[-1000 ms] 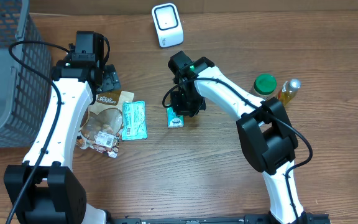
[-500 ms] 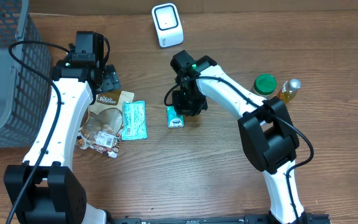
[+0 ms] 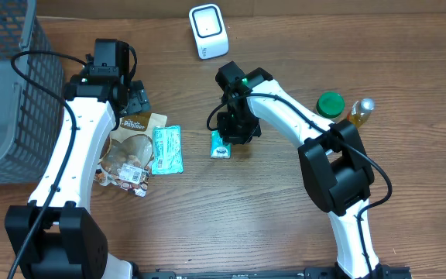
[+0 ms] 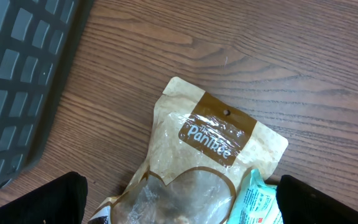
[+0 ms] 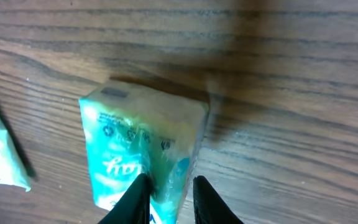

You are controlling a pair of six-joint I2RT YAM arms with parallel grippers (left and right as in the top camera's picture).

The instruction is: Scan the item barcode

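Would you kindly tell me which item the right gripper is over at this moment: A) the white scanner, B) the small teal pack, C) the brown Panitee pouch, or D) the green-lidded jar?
B: in the right wrist view, the right gripper has its two dark fingertips part open over the near end of the small teal pack, and nothing else lies beneath them.

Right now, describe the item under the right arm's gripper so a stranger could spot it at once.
Start at the white scanner at the far edge of the table and come toward the robot to the right arm. Its jaws are part open over a small teal pack; unlike the flat teal sachet by the brown pouch, it is a stubby block lying alone.
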